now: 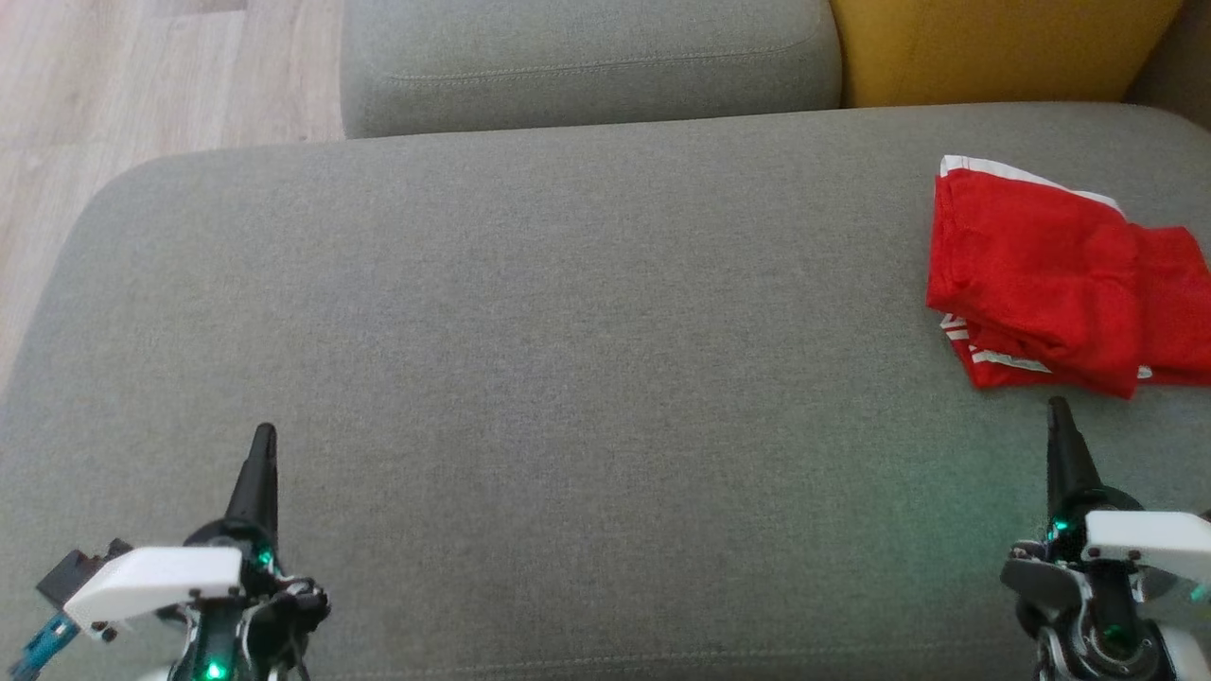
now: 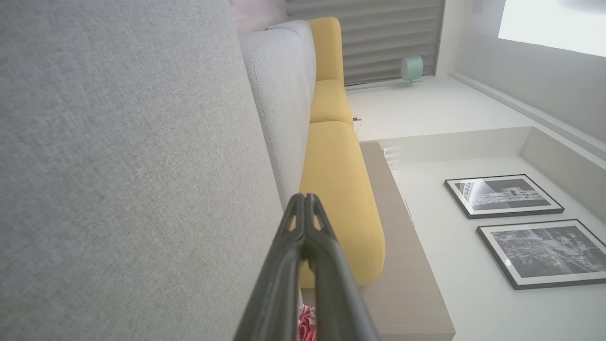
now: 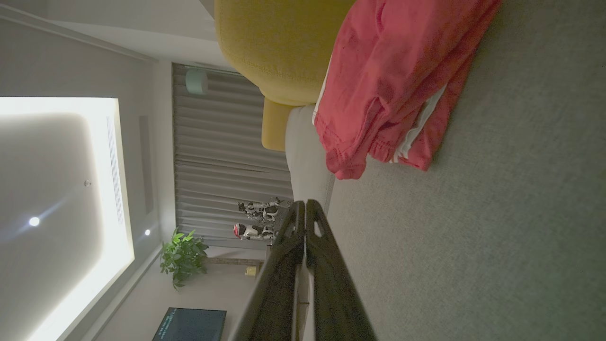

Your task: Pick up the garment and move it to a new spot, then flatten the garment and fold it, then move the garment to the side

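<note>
The garment [image 1: 1060,279] is red with white stripes and lies folded in a thick bundle at the far right of the grey sofa seat [image 1: 568,312]. In the right wrist view the garment [image 3: 393,80] lies just ahead of my right gripper [image 3: 304,204]. My right gripper [image 1: 1057,405] is shut and empty, its tip a little short of the bundle's near edge. Far off at the lower left, my left gripper [image 1: 266,431] is shut and empty above bare cushion. A sliver of the garment [image 2: 307,324] peeks between the fingers of my left gripper [image 2: 305,196].
A grey back cushion [image 1: 587,61] and a yellow cushion [image 1: 993,47] stand behind the seat. Wooden floor [image 1: 114,85] lies to the left. The seat's front edge runs just beneath both grippers. Framed pictures [image 2: 521,227] hang on the wall.
</note>
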